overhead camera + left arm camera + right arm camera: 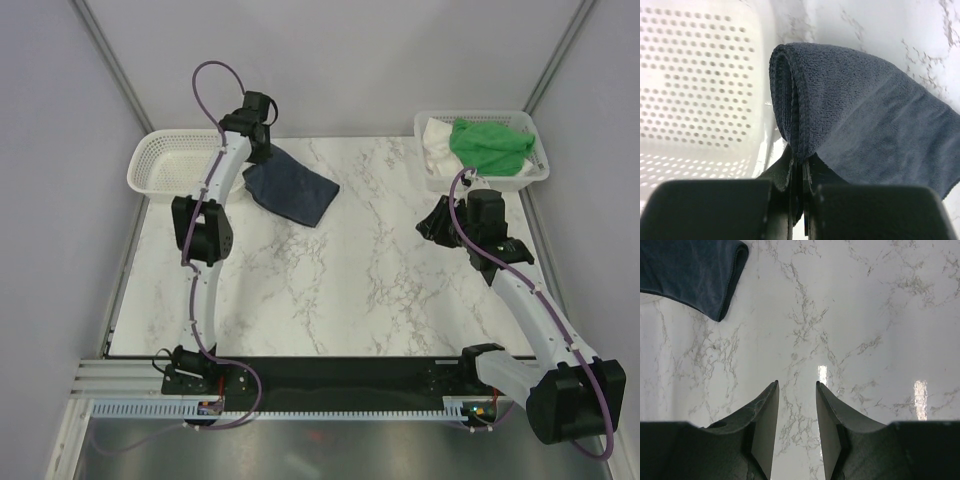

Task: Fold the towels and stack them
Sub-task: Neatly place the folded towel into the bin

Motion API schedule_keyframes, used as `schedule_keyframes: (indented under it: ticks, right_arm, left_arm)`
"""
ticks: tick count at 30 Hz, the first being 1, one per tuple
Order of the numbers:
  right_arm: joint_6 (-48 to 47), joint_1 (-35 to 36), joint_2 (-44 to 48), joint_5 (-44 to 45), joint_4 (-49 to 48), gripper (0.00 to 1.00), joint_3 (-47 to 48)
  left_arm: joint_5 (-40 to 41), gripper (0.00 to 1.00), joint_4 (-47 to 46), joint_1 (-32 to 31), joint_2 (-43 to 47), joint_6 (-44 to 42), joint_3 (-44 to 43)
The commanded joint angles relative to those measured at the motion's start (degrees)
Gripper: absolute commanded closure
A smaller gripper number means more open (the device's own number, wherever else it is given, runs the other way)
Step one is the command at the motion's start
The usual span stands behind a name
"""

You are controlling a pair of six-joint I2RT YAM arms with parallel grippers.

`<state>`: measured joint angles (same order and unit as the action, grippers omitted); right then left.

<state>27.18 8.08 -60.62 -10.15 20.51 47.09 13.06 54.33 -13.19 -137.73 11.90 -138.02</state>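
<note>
Okay, left gripper (799, 172) is pinched tight on a folded edge of the navy towel (292, 188), upper left of the top view, right beside the left basket (160, 165). The wrist view shows several layers doubled over above the closed fingers, so the grip looks meant to keep the fold together while the cloth is carried or dragged. The rest of the towel trails down-right onto the marble table (350, 290). Likely step: moving the folded navy piece toward that basket, though the target isn't certain.

Right gripper (796, 390) has its fingers partway apart and holds nothing. It hovers over bare marble at mid-right of the top view, probably parked clear of the other arm.

Green towel (490, 145) and white towel (435, 140) sit bunched and unfolded in the right basket (535, 172) at upper right, green overlapping part of the white. No brand, label or readable writing anywhere; no tag can be made out on the white towel.
</note>
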Motion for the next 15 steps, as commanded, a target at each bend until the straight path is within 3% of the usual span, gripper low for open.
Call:
schedule_keyframes:
  ticks: [1, 10, 15]
  right_arm:
    - [-0.72, -0.17, 0.59, 0.75, -1.71, 0.56, 1.42]
    - [-1.51, -0.08, 0.24, 1.89, -1.97, 0.56, 1.60]
    - [-1.78, -0.08, -0.11, 2.24, -1.97, 0.56, 1.43]
  left_arm:
    - [2.85, 0.98, -0.45, 2.99, 4.66, -2.41, -3.93]
    - [-1.28, 0.98, -1.77, 10.20, 4.57, -1.53, -4.98]
    - [2.05, 0.98, -3.43, 10.99, 5.54, -3.37, -5.07]
